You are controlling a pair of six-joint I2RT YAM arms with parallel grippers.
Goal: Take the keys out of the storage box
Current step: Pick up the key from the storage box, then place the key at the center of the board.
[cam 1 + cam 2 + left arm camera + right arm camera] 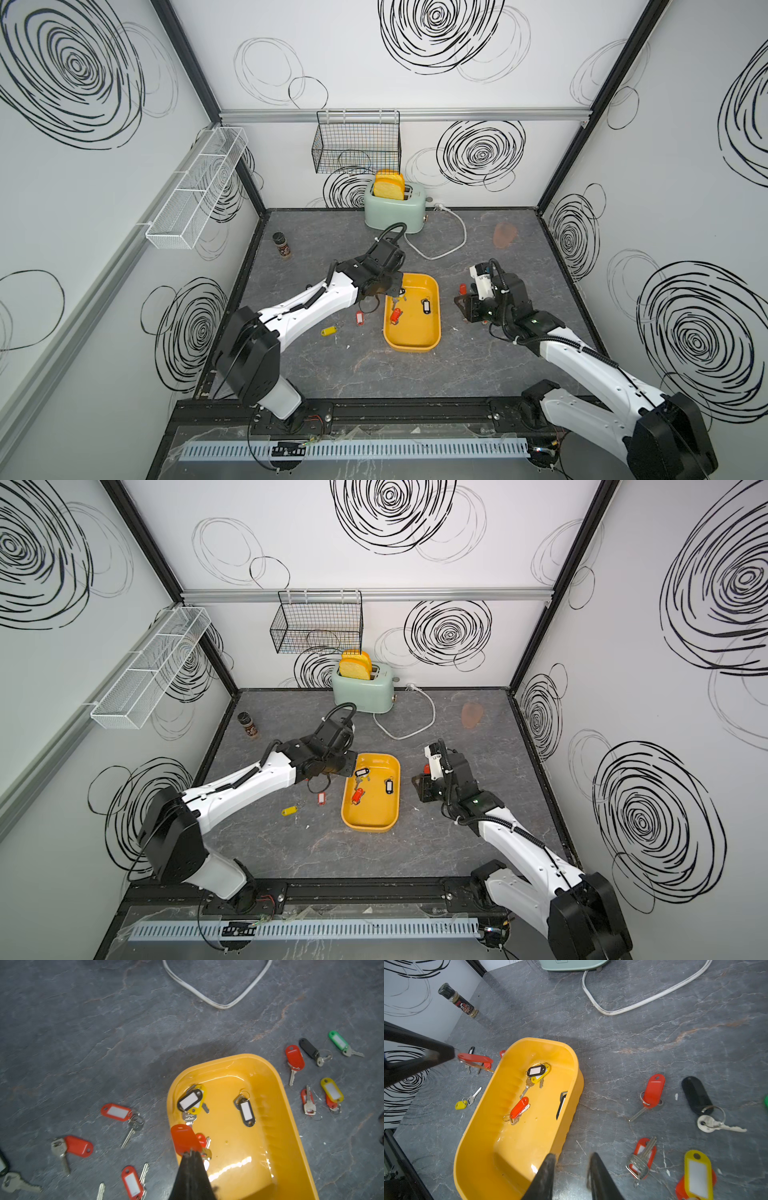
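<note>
left jaws hold a red-tagged key point(184, 1139) at the rim of the storage box point(239, 1147); right jaws hang empty.
the left jaws are pinched tight on the red-tagged key, which is in the air over the box's edge on the left arm's side. the storage box sits mid-desk between the two arms. inside it lie a black-on-yellow tagged pair point(190, 1100), a black-tagged key point(246, 1110) and a red key point(519, 1107). the right jaws stand partly apart with nothing between them, above the desk point(654, 1032) beside the middle of the box's right long side. other keys are scattered on the desk on both sides of the box: a red one point(116, 1111), a yellow one point(328, 331), a black one point(695, 1095), a green one point(337, 1040).
</note>
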